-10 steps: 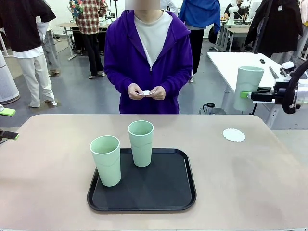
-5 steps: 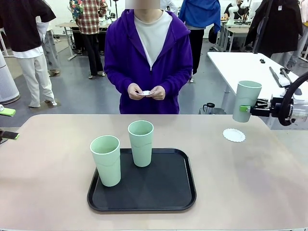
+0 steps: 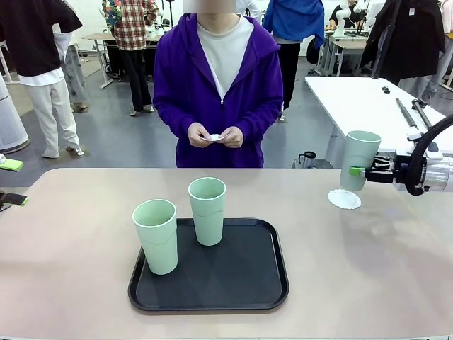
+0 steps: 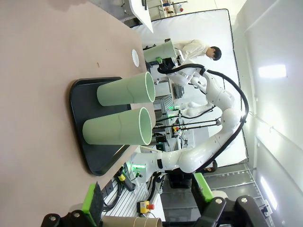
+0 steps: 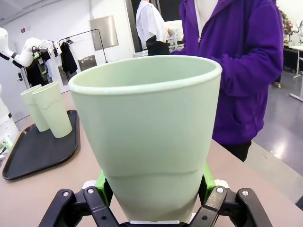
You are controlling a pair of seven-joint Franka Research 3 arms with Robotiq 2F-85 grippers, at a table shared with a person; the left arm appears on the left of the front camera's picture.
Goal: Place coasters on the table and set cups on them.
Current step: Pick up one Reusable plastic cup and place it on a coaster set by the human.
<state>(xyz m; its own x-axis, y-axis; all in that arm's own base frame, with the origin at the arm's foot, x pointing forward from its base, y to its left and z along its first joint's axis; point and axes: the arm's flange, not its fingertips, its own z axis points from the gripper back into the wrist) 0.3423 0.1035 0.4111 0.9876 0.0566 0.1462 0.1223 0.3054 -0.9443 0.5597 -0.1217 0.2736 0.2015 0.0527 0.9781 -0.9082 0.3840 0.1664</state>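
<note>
The right fingers (image 5: 103,183) are clamped on the lower part of a mint-green cup (image 3: 359,157). It is held upright just over a white coaster (image 3: 344,199) near the far right of the tabletop (image 3: 368,269); whether its base touches the coaster I cannot tell. The left fingers (image 4: 93,208) stand wide apart, holding nothing. A second cup (image 3: 156,237) and a third cup (image 3: 207,211) stand on a black tray (image 3: 212,297) mid-tabletop.

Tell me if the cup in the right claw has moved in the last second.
Yes: the cup, held by the right claw, has dropped toward the white coaster and drifted slightly left.
</note>
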